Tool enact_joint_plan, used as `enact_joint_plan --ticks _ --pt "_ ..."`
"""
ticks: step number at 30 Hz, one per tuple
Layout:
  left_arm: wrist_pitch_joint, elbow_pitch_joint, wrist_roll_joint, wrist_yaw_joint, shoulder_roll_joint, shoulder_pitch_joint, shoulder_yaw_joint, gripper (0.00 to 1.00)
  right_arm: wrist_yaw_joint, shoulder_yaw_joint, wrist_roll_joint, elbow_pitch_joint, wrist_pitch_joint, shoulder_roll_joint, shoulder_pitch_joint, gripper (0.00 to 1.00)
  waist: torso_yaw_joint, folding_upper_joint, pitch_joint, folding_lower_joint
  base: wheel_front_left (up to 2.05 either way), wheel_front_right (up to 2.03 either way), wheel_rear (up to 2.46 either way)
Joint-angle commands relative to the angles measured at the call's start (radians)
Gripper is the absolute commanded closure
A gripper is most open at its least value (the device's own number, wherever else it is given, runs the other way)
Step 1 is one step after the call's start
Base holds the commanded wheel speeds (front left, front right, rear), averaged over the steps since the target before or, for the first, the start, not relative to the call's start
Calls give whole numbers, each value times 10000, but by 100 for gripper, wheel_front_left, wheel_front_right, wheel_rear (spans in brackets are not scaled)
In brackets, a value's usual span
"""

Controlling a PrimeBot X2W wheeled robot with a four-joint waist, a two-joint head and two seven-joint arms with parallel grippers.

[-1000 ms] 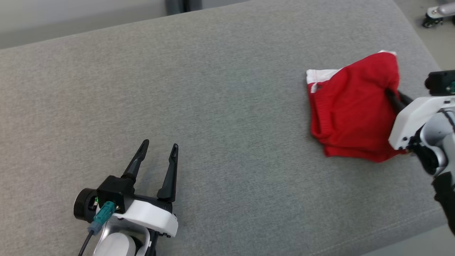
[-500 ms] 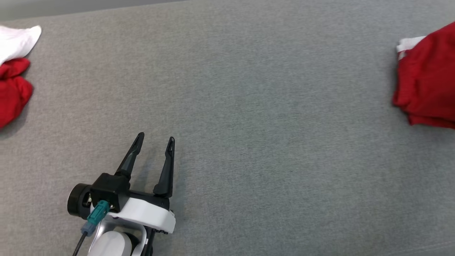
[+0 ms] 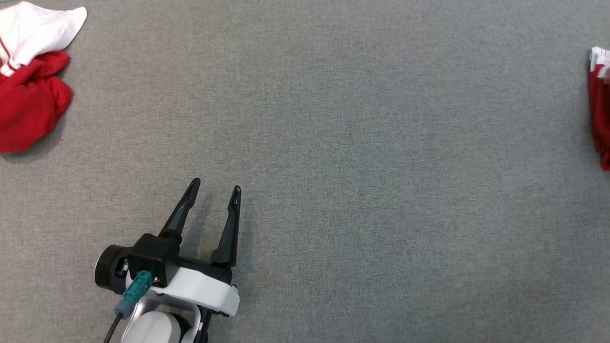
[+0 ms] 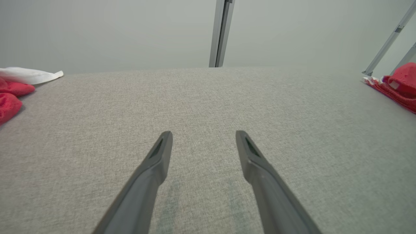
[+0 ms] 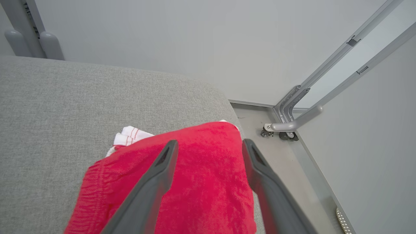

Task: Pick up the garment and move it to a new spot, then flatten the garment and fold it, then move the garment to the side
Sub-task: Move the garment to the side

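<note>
A folded red garment [image 3: 601, 105] with white trim lies at the far right of the grey padded surface [image 3: 357, 143], near its end. In the right wrist view my right gripper [image 5: 210, 142] hovers just above this folded garment [image 5: 110, 188], jaws open with nothing between them. My left gripper [image 3: 216, 186] rests low over the bare surface at the lower left, open and empty; the left wrist view shows the left gripper [image 4: 204, 133] with the folded garment [image 4: 401, 84] far off to its right.
A crumpled red and white garment [image 3: 28, 95] lies at the far left; the crumpled garment [image 4: 9, 94] also appears at the left wrist view's left edge. Beyond the surface's right end are the floor [image 5: 282, 156] and a wheeled metal frame [image 5: 286, 126].
The head camera has turned left, so the whole picture shifted right. My right gripper, which was shut on the folded garment's edge, has opened and let go. The left gripper has moved a little sideways.
</note>
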Motion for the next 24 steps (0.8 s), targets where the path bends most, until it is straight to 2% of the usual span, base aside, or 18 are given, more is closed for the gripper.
enact_joint_plan --ticks 1,12,19,24 --pt "-35 27 57 20 15 -121 2 0 -1 -116 -178 137 -162 48 -80 0 28 0 -34 0 0 0 0" --pt "-147 230 -163 83 37 72 51 0 -1 -594 -1175 521 -1315 1090 -2 0 -115 0 -685 0 0 0 0" --pt "-374 609 -431 161 29 36 358 0 -1 -130 -975 230 -1905 1982 379 0 -235 0 -1496 0 0 0 0" --pt "-609 1147 -693 207 -72 133 601 0 -1 383 -526 -417 -2069 2554 1053 0 -244 0 -2285 0 0 0 0"
